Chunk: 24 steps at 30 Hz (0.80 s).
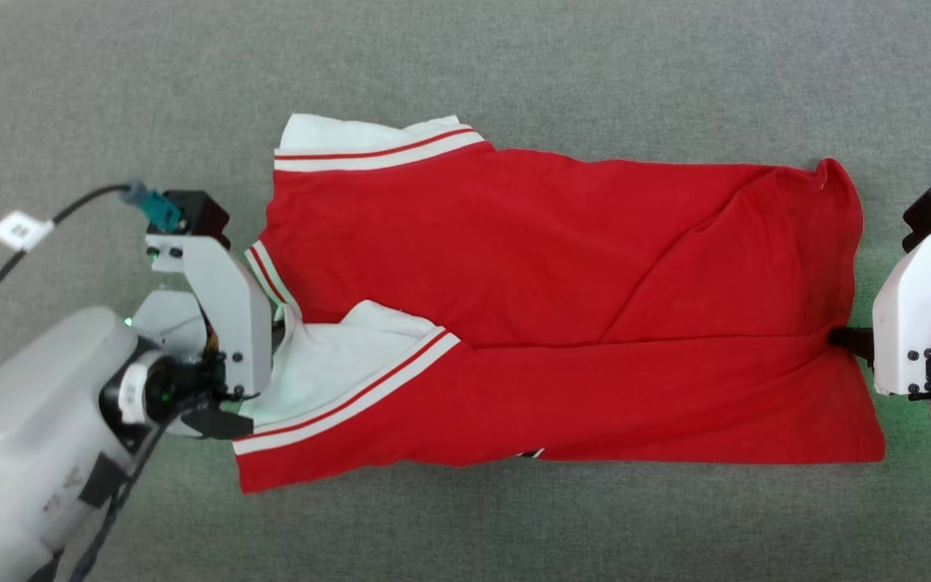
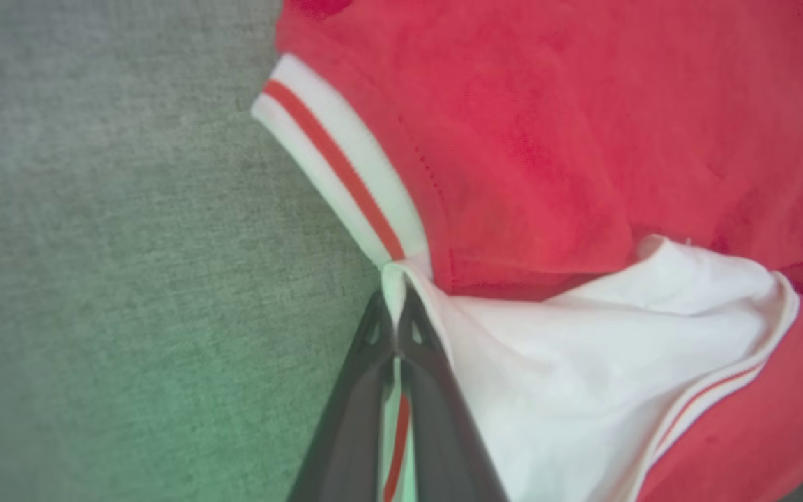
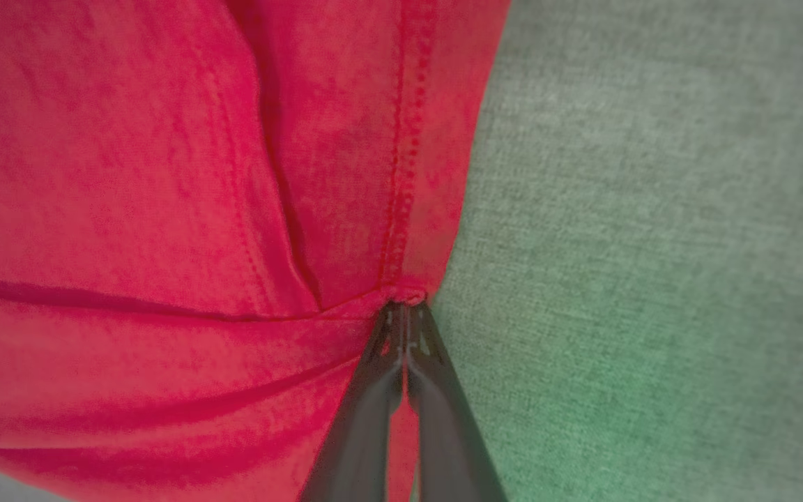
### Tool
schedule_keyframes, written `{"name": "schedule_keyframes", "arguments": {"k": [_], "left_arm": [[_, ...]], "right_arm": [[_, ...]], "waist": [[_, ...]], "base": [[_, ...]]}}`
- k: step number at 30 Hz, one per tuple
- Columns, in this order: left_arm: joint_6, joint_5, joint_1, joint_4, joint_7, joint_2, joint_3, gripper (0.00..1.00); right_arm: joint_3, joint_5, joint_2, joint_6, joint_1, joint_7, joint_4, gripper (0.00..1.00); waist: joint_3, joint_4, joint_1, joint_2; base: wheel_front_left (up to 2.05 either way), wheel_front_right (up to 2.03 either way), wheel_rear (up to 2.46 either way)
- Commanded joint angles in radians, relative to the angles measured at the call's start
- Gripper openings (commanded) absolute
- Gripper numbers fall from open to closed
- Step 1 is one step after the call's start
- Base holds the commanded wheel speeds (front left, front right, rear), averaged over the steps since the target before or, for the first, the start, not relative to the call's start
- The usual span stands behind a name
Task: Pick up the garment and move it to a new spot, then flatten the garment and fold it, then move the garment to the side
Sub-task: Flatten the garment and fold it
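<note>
The garment (image 1: pixel 562 267), a red shirt with white sleeves and striped trim, lies spread sideways across the grey surface, folded lengthwise with creases through its middle. My left gripper (image 1: pixel 275 323) is at its left edge, shut on the white striped trim (image 2: pixel 346 167) by the sleeve; in the left wrist view the gripper (image 2: pixel 396 314) pinches white cloth between closed fingers (image 2: pixel 353 418). My right gripper (image 1: pixel 841 335) is at the garment's right edge, shut on the red hem (image 3: pixel 401 209); in the right wrist view the gripper (image 3: pixel 405 310) holds the hem fold.
A grey fabric-covered surface (image 1: pixel 465 73) stretches all around the garment. A black cable with a white tag (image 1: pixel 21 230) runs to the left wrist. Green light from the wrists tints the surface near each gripper.
</note>
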Motion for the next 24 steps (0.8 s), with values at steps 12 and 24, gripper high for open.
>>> {"name": "schedule_keyframes", "arguments": {"k": [12,24], "left_arm": [[0.091,-0.036,-0.056,0.061,0.102,-0.019,0.005,1.0],[0.238,0.005,-0.052,-0.268,0.165,0.172,0.006,1.0]], "right_arm": [[0.082,0.02,0.043,-0.003,-0.005,-0.061,0.104,0.0],[0.132,-0.005,0.022,-0.003,0.024,-0.097,0.167,0.45]], "waist": [[-0.025,0.001,-0.0001,-0.0001],[-0.053,0.031,-0.0001,-0.0001]], "base": [[0.0,0.0,0.0],[0.0,0.0,0.0]]}}
